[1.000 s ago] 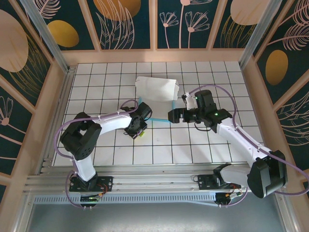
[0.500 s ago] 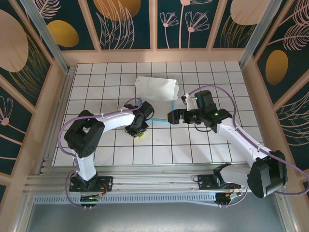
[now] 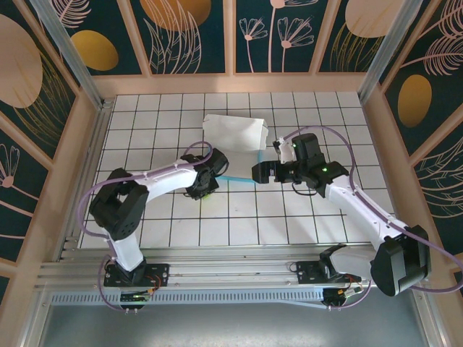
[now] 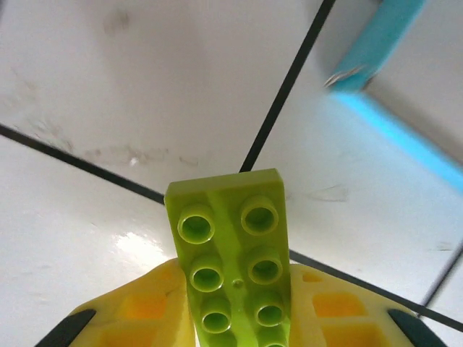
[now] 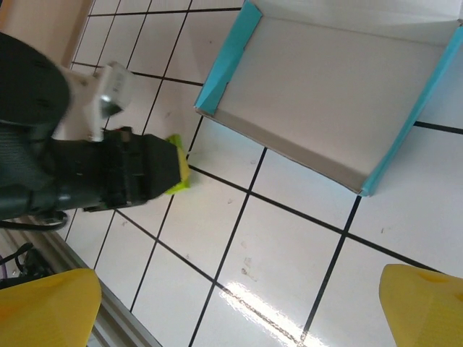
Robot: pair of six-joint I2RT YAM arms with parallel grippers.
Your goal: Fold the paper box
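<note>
The paper box (image 3: 235, 134) is being shown lying on the white tiled table (image 3: 311, 224), a little beyond the middle and just past both grippers. Through the right wrist camera it (image 5: 329, 94) is being seen as an open tray, with the white inside turned upward and thin teal walls standing along its edges. Its long axis is being laid roughly left to right across the table, with the teal near wall facing the arms. A lime-green studded brick (image 4: 231, 267) is being gripped between the yellow fingers (image 4: 137, 314) of the left gripper (image 3: 203, 192), which are closed narrowly on its sides, near the box's near-left corner. The right gripper (image 3: 260, 172) is being held just off the box's near-right corner, its jaws spread wide and nothing being grasped.
</note>
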